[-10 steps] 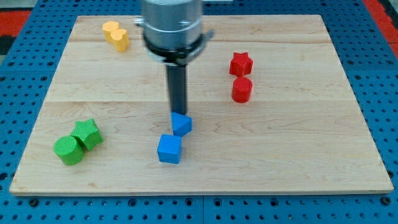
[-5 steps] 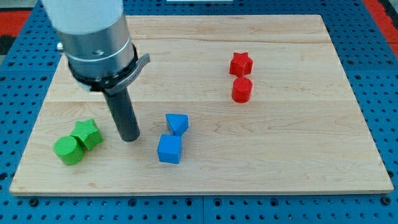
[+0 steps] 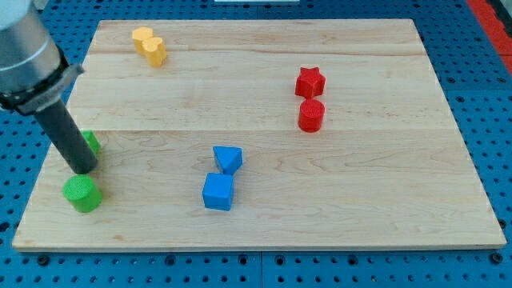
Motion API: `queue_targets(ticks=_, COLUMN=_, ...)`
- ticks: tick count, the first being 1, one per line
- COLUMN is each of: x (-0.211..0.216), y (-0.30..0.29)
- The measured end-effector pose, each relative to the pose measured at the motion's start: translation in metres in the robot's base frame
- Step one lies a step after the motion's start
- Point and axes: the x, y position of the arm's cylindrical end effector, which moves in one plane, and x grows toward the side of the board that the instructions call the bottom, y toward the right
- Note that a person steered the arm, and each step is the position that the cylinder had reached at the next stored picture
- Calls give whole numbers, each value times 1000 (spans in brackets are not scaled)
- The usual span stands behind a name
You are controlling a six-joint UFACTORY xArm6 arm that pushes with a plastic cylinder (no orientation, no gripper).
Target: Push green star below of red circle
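The green star lies near the board's left edge, mostly hidden behind my rod, with only its right side showing. My tip sits just below and left of the star, touching or nearly touching it, and directly above the green circle. The red circle stands far off at the view's right, with the red star just above it.
A blue triangle-like block and a blue cube sit in the board's lower middle. A yellow block lies at the top left. The wooden board rests on a blue perforated surface.
My tip has swept from the board's middle to the far left. The green star has moved up and left, away from the green circle, which has shifted slightly.
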Motion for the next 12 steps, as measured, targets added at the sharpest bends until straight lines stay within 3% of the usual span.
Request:
queue_targets(ticks=4, x=-9, y=-68)
queue_targets(ticks=6, x=-55, y=-30)
queue_targets(ticks=7, x=-61, y=18)
queue_targets(ticks=9, x=-57, y=60)
queue_targets(ticks=12, x=-33, y=57)
